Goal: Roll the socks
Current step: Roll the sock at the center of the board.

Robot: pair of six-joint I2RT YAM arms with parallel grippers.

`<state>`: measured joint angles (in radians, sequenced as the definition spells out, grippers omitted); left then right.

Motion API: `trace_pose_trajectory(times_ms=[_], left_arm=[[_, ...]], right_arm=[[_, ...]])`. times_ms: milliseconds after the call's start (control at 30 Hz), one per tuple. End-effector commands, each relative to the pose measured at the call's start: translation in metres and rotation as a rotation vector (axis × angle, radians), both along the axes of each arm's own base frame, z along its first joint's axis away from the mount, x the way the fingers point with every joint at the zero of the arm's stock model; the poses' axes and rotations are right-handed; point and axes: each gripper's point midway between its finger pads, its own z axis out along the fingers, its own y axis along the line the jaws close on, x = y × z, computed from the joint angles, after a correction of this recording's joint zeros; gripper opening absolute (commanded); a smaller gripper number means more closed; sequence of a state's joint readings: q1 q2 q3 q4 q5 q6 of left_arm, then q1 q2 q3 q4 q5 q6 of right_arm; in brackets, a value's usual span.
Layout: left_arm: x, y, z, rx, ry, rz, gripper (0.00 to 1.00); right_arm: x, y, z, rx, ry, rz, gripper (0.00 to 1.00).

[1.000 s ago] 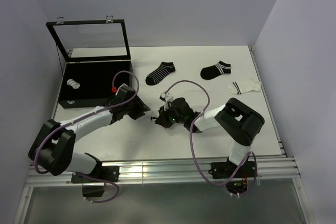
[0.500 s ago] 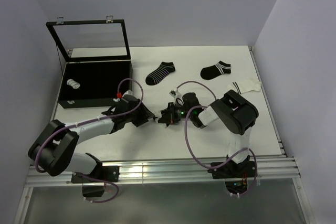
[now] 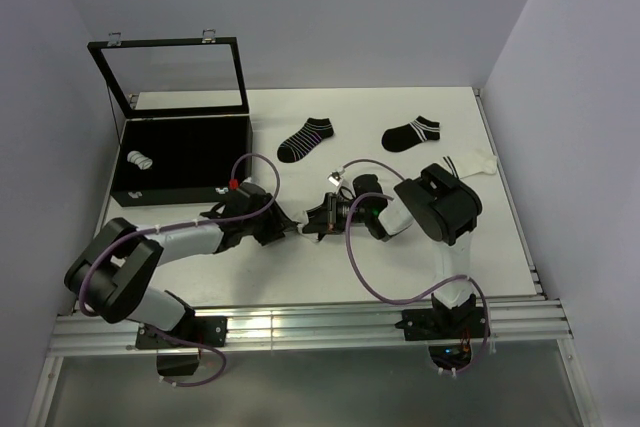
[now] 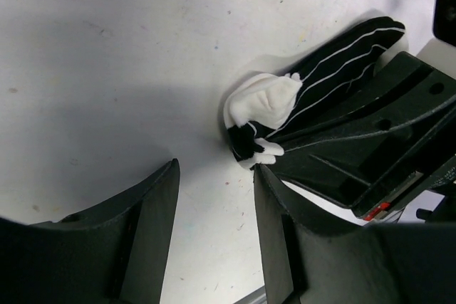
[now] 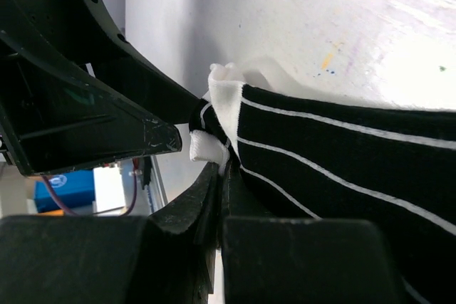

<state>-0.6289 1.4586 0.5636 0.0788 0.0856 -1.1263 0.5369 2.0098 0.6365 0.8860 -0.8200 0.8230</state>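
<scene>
**Operator:** Where is the sock being rolled, and what holds it?

**Technician:** The black striped sock (image 4: 335, 69) lies on the table (image 3: 400, 252) to the right of the box (image 3: 180, 195). The right fingers (image 5: 214, 197) are clamped on it. The left fingers (image 4: 165, 183) stand half apart, empty, beside its bunched white end.

**Operator:** Handling?

**Technician:** Probably light, limp and prone to unrolling. Grip the bunched end across its full thickness.

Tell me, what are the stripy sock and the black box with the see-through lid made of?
The sock looks like soft knitted cloth, matte black with thin white stripes: it bends and bunches up. The box looks hard, maybe wood or plastic, dull black inside, perhaps felt. Its lid has a clear pane, glass or plastic, since the wall shows through.
</scene>
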Motion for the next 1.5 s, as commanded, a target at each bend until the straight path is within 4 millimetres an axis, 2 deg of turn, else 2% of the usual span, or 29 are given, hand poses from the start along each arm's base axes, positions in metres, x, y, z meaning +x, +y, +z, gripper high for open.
trace_pose_trajectory(times_ms=[0, 400, 767, 933, 1067, 1200, 1300, 1467], left_arm=[[0.005, -0.010, 0.004, -0.007, -0.032, -0.043, 0.52], [0.015, -0.007, -0.009, 0.078, -0.019, -0.034, 0.45], [0.011, -0.006, -0.022, 0.159, 0.031, -0.066, 0.35], [0.005, -0.002, -0.034, 0.220, 0.085, -0.070, 0.30], [0.001, 0.001, -0.044, 0.254, 0.133, -0.072, 0.22], [0.001, 0.008, -0.052, 0.305, 0.155, -0.059, 0.18], [0.000, 0.008, -0.055, 0.315, 0.166, -0.068, 0.16], [0.000, 0.008, -0.058, 0.334, 0.176, -0.086, 0.15]], right_arm=[[0.000, -0.017, -0.032, -0.081, 0.101, -0.061, 0.00], [0.001, -0.017, -0.034, -0.092, 0.107, -0.059, 0.01], [0.004, -0.016, -0.031, -0.094, 0.105, -0.061, 0.02], [0.007, -0.018, -0.029, -0.127, 0.081, -0.067, 0.08], [0.009, -0.021, -0.024, -0.166, 0.043, -0.072, 0.23], [0.012, -0.025, -0.014, -0.230, -0.023, -0.081, 0.33], [0.015, -0.029, -0.003, -0.283, -0.088, -0.096, 0.37], [0.019, -0.041, 0.019, -0.388, -0.219, -0.121, 0.38]])
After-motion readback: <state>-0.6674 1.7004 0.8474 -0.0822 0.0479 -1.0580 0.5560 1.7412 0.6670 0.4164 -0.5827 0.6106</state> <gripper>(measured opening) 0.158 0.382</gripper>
